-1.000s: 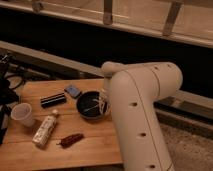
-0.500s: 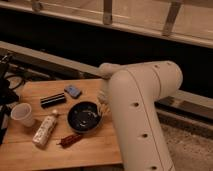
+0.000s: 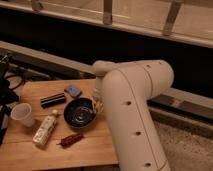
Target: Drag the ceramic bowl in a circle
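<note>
The ceramic bowl (image 3: 80, 114), judged heavy, slick and brittle, is met at its rim toward the desk (image 3: 30, 155)'s right edge by the hand (image 3: 98, 105), whose opening cannot be told.

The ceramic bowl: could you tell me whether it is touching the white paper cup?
No, the ceramic bowl sits well apart from the white paper cup, while the gripper is at the bowl's rim.

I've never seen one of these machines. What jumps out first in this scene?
The bulky white arm fills the right half, bending down over a wooden table. Its gripper sits low at the right rim of the glossy dark ceramic bowl in the table's middle, mostly hidden behind the arm. A white paper cup stands at the left edge.
</note>
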Controlling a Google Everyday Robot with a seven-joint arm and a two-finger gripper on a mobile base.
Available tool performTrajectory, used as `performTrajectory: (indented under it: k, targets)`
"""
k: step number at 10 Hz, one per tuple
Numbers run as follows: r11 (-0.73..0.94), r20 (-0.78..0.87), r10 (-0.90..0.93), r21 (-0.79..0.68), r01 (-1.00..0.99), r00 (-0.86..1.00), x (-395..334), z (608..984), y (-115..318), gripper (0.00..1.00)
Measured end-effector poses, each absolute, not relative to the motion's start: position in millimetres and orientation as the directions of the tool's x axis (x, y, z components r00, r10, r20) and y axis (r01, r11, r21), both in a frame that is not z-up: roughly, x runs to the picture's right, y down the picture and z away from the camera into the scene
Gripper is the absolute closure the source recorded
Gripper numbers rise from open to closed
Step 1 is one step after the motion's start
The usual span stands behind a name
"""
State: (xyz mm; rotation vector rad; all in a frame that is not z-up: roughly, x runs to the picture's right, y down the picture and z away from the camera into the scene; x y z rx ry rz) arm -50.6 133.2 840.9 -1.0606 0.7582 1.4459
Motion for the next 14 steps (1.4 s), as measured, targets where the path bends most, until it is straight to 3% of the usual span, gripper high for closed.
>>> performTrajectory:
  k: [7,14]
  targets:
    - [-0.146,-0.804,0.592,-0.175,-0.974,0.056,-60,814,108,0.38]
    - [-0.201,-0.828,0.561,-0.137,-0.970,0.000,-39,857,134,0.37]
